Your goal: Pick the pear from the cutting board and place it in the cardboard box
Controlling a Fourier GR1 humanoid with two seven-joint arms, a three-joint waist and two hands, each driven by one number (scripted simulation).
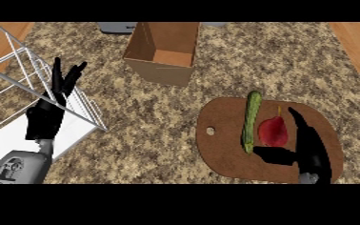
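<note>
Pear, red and teardrop-shaped, lies on the rounded brown board beside a green cucumber; the right hand flanks it, fingers straight, thumb spread. Left hand rests open over a wire rack.

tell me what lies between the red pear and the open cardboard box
Head view: a long green cucumber on the brown cutting board, then bare speckled counter.

Green cucumber, white wire rack at left, speckled counter
</note>
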